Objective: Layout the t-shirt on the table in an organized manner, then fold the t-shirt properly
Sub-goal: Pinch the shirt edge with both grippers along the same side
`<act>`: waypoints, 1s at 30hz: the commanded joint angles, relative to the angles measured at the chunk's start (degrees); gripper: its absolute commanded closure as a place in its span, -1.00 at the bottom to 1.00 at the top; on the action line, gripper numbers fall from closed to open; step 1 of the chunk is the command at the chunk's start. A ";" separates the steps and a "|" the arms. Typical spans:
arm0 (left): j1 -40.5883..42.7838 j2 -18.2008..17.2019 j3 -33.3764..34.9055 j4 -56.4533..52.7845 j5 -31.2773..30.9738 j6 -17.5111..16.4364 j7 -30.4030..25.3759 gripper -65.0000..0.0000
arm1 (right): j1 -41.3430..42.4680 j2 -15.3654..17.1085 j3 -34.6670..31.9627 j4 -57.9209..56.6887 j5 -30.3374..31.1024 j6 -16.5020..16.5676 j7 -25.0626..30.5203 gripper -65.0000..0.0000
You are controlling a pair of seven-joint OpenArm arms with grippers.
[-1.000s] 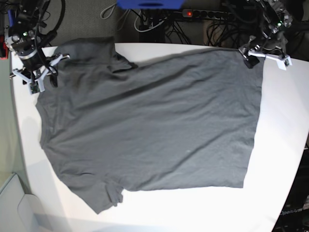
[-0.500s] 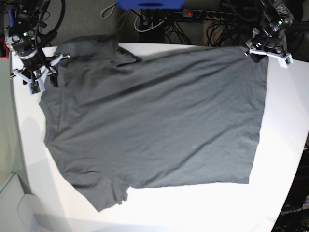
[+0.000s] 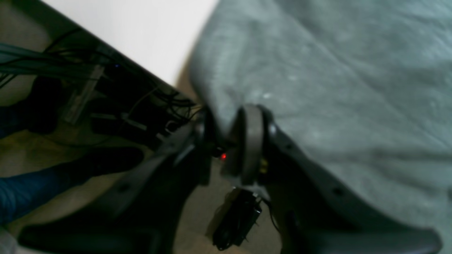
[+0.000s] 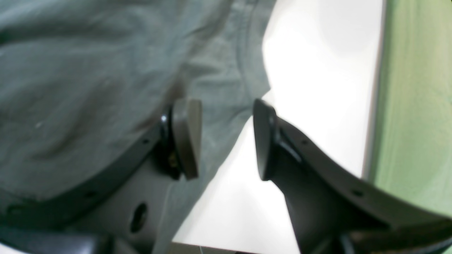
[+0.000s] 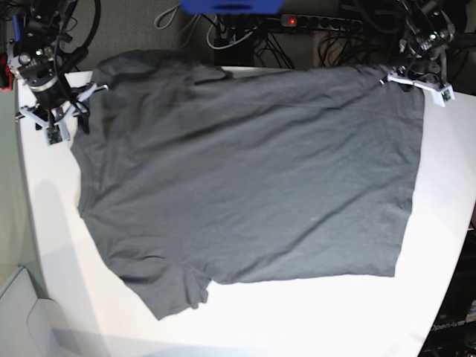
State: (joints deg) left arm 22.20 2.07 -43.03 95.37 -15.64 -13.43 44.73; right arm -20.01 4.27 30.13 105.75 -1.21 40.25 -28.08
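While the base view shows the t-shirt (image 5: 245, 178) spread nearly flat across the white counter (image 5: 312, 320), it sits skewed: hem to the right, neck and sleeves to the left, far sleeve bunched at the far counter edge. Left pincer (image 5: 416, 80) is at the far-right hem corner, prob. to tug the hem square; can't read its opening from here. Right pincer (image 5: 53, 111) sits at the far-left, by the shoulder/neck area, at the fabric edge.

Left wrist view, blurry: left pincer (image 3: 226, 141) has jaws drawn close w/ a fold of grey t-shirt (image 3: 335, 77) pinched betw. them, right at the counter (image 3: 141, 31) edge, cables and floor below. Looks like a grip on the hem corner, good for pulling cloth taut.

Right wrist view: right pincer (image 4: 226, 137) stands about half open, nothing held. One pad rests over the t-shirt (image 4: 88, 70), the other over bare counter (image 4: 317, 70), so the cloth edge by the neck seam lies betw. them. Judging by that, it's lined up to take that edge, w/ layout not yet done and folding not begun
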 commanded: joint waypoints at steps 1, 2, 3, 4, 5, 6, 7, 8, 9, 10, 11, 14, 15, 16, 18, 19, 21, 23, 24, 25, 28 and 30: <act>-1.84 0.53 1.49 -0.38 -4.63 -3.76 -1.52 0.75 | 0.10 0.34 0.16 1.01 0.73 -0.25 1.22 0.21; -1.84 0.53 1.49 -0.30 -4.63 -3.76 -1.52 0.77 | 0.10 -0.10 0.24 1.01 0.73 -0.25 1.22 0.21; -1.84 0.53 1.49 -0.30 -4.63 -3.76 -1.52 0.80 | 0.19 -0.36 0.33 1.10 0.73 -0.25 1.22 0.21; -1.84 0.53 1.57 -0.30 -4.63 -3.76 -1.52 0.82 | 0.19 -0.45 0.33 1.10 0.73 -0.25 1.22 0.21; -1.84 0.53 1.57 -0.30 -4.63 -3.76 -1.43 0.86 | 0.19 -0.54 0.33 1.10 0.73 -0.25 1.22 0.21; -1.84 0.53 1.57 -0.30 -4.63 -3.76 -1.08 0.89 | 0.19 -0.54 0.33 1.10 0.73 -0.25 1.22 0.21; -1.84 0.53 1.57 -0.30 -4.63 -3.76 -0.20 0.93 | 0.19 -0.54 0.33 1.10 0.73 -0.25 1.22 0.21; -1.93 0.53 1.57 -0.30 -4.63 -3.76 0.94 0.97 | 0.19 -0.54 0.16 1.19 0.73 -0.25 1.22 0.21; -2.02 0.53 1.57 -0.30 -4.63 -3.76 1.73 0.99 | 0.10 -0.54 0.16 1.28 0.73 -0.25 1.22 0.21; -2.02 0.53 1.49 0.06 -4.63 -3.76 2.08 1.00 | 0.10 -0.62 0.16 1.28 0.73 -0.25 1.22 0.21; -2.02 0.53 1.49 0.67 -4.63 -3.76 2.17 1.00 | 0.10 -0.62 0.16 1.37 0.73 -0.25 1.22 0.21; -1.84 0.79 1.49 3.31 -4.63 -3.76 2.52 1.00 | -0.52 -0.62 0.16 1.45 0.64 -0.25 1.13 0.21; -1.84 1.49 1.57 4.10 -4.27 -3.76 2.61 1.00 | -0.96 -0.62 0.16 1.45 0.64 -0.25 1.13 0.21; -1.84 1.85 1.49 4.89 -4.10 -3.76 2.61 1.00 | -1.22 -0.62 0.16 1.45 0.64 -0.25 1.13 0.21; -1.76 2.02 1.49 5.86 -4.10 -3.76 2.61 1.00 | -1.66 -0.71 0.16 1.45 0.64 -0.25 1.13 0.20; -1.76 2.11 1.49 6.03 -4.10 -3.76 2.61 1.00 | -2.28 -1.33 0.24 1.28 0.64 -0.25 0.87 0.16; -1.76 2.11 1.49 5.95 -4.10 -3.76 2.61 1.00 | -2.63 -2.65 0.42 1.45 0.64 -0.25 -1.42 0.02; -1.93 2.11 1.49 5.95 -4.10 -3.76 2.61 1.00 | -2.80 -2.91 0.16 1.45 0.64 -0.25 -3.97 -0.16; -1.84 2.11 1.49 5.95 -4.10 -3.76 2.61 1.00 | -2.98 -3.00 0.07 1.54 0.64 -0.25 -4.67 -0.23; -1.67 2.11 1.49 5.86 -4.10 -3.76 2.61 1.00 | -3.07 -3.09 0.07 1.54 0.64 -0.25 -5.38 -0.29; -1.76 2.11 1.49 5.86 -4.10 -3.76 2.61 1.00 | -3.07 -3.09 0.07 1.54 0.73 -0.25 -7.05 -0.32; -1.67 2.11 1.49 6.03 -4.10 -3.76 2.61 1.00 | -3.07 -3.35 0.33 1.54 0.73 -0.25 -7.31 -0.32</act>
State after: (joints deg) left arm 20.62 4.58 -41.45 100.29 -19.11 -16.95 48.05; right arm -23.03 0.62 30.15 106.15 -1.08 40.25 -36.23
